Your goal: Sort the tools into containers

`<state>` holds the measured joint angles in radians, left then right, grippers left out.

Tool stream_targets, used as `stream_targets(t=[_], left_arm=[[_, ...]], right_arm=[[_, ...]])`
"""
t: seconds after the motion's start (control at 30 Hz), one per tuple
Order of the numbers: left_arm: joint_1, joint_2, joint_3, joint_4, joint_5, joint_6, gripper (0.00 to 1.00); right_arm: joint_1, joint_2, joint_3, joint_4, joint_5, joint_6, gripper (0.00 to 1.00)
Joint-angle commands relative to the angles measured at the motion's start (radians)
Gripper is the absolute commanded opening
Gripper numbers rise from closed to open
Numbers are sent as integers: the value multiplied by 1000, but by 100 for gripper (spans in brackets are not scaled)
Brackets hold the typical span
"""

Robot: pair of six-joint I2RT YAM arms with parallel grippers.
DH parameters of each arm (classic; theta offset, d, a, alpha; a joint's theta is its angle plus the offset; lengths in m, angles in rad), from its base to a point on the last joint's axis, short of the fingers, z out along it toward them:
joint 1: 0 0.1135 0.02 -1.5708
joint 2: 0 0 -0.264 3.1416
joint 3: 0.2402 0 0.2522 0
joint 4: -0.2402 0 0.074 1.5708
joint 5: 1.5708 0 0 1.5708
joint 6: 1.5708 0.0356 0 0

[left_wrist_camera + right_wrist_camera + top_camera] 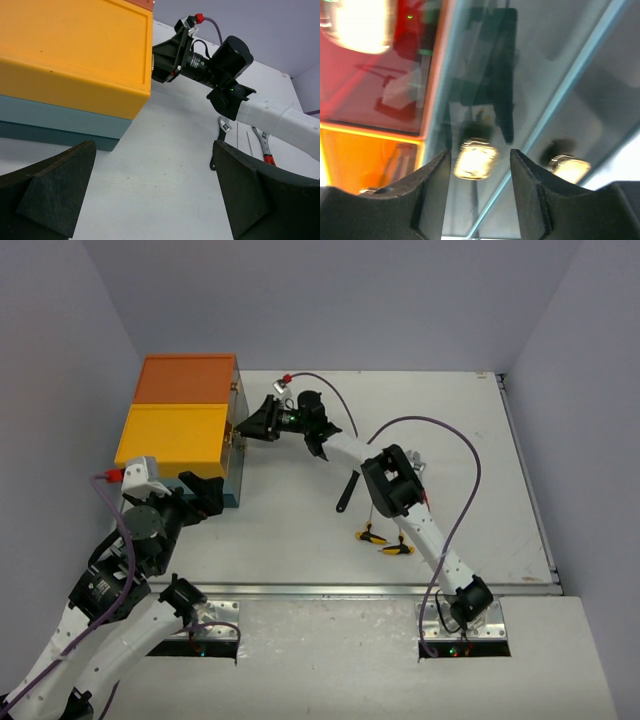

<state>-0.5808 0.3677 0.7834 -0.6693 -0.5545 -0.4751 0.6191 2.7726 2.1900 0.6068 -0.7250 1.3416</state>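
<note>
The containers are one teal box unit [233,490] with an orange top [186,378] and a yellow top [172,435]. My right gripper [243,427] reaches against the unit's front face. In the right wrist view its jaws [480,153] stand open on either side of a small brass latch [476,159] on a clear drawer front, with a gap on both sides. A second brass latch [566,167] sits to the right. My left gripper [205,492] hovers wide open and empty beside the teal corner [60,125]. A black wrench [347,492] lies on the table.
Two yellow-handled tools [372,535] [396,549] lie under the right arm. A red-handled wrench [264,146] and a thin metal rod [248,142] lie beyond the black wrench [220,137]. The right arm's purple cable [450,440] loops above the table.
</note>
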Motion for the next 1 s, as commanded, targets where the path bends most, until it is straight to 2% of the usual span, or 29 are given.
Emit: stream_targets(t=[0.0,0.2,0.47,0.6,0.73,0.9,0.93,0.97], left_arm=[[5,-13,-6,47,2,10,100],[5,-19,-6,45,2,10,100],[4,-29,-7,48,7,12,100],[3,-27,-8,49,8,13,100],[5,-24,-8,50,10,13,100],[5,-21,-8,50,10,13,100],[4,-21,-8,50,9,13,100],[4,-21,-9,50,9,12,100]], right_arm=[[24,1,43,29,14,4,42],[18,-54,-78,128,15,19,21],[-64,-255,-451,217,-27,-58,19],[-105,-359,-593,222,-67,-107,20],[-153,-422,-721,224,-94,-153,27],[-186,-431,-746,224,-112,-150,30],[-192,-432,-747,223,-114,-150,32],[-193,-432,-744,222,-120,-149,38]])
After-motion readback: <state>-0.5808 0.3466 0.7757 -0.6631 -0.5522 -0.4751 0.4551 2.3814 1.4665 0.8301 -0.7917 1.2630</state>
